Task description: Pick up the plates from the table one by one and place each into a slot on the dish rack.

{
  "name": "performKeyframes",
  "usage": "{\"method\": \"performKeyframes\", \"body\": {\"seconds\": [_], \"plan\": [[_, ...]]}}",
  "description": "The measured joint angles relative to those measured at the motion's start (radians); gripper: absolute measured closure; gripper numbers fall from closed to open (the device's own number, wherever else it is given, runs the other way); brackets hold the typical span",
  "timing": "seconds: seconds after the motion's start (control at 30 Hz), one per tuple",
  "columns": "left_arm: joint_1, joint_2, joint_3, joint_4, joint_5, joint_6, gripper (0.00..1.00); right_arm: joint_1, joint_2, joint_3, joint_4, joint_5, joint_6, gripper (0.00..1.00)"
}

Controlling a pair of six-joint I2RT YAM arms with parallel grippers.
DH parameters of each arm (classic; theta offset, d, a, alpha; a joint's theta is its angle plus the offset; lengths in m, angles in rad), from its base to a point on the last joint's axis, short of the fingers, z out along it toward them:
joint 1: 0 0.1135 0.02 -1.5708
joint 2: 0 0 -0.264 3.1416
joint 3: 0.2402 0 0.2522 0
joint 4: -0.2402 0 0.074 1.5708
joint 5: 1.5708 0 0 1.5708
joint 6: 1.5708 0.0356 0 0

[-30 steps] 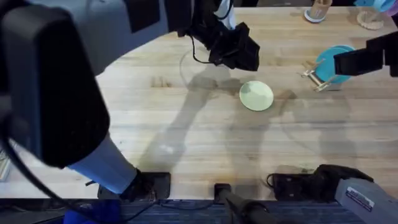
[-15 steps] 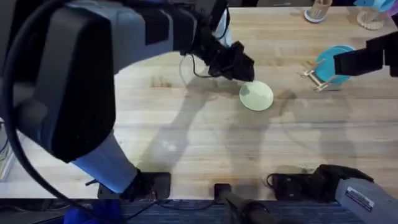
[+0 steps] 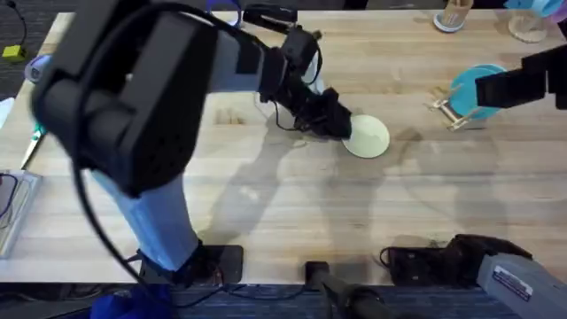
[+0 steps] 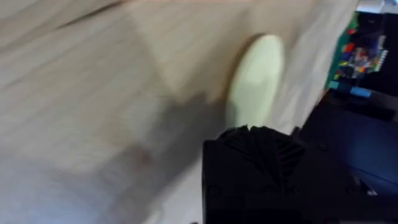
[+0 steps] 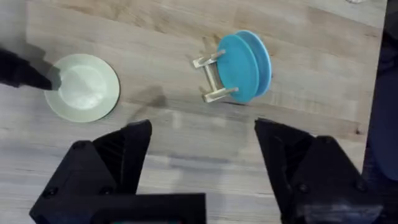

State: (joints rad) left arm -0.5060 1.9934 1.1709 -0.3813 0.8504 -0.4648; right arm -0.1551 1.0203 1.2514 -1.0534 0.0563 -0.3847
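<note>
A pale yellow-green plate (image 3: 369,137) lies flat on the table (image 3: 266,195), right of centre. My left gripper (image 3: 340,127) reaches across from the left and is down at this plate's left edge; the right wrist view shows its black tip (image 5: 28,74) touching the rim of the plate (image 5: 83,87). The left wrist view shows the same plate (image 4: 255,81) close ahead. A teal-blue plate (image 3: 472,89) stands upright in the small wooden dish rack (image 3: 446,111) at the right. My right gripper (image 5: 202,168) hangs open and empty high above the rack (image 5: 211,78) and teal plate (image 5: 245,66).
A wooden cup-like item (image 3: 454,16) and a pale round object (image 3: 529,27) sit at the table's far right corner. Small tools and a tray (image 3: 13,213) lie on the table near its left edge. The near half of the table is bare wood.
My left gripper has come down, from above and behind the pale plate to its left edge. The right arm, both plates and the rack have not moved.
</note>
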Motion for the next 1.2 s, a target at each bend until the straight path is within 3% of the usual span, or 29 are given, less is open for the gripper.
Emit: {"method": "performKeyframes", "body": {"seconds": [0.27,0.53,0.83,1.2], "plan": [[0.0,0.048,0.0,-0.006,0.074,-0.007,0.96,0.0,0.0,0.0,-0.032,0.0,0.0,0.005],[0.0,0.049,0.0,-0.007,0.073,-0.007,0.959,0.0,0.0,0.0,-0.066,-0.021,0.001,0.005],[0.0,0.049,0.0,-0.007,0.073,-0.007,0.96,0.001,0.015,0.0,-0.093,-0.307,0.069,0.005],[0.0,0.049,0.0,-0.007,0.073,-0.007,0.96,0.002,0.227,0.0,-0.097,-0.44,0.204,0.005]]}}
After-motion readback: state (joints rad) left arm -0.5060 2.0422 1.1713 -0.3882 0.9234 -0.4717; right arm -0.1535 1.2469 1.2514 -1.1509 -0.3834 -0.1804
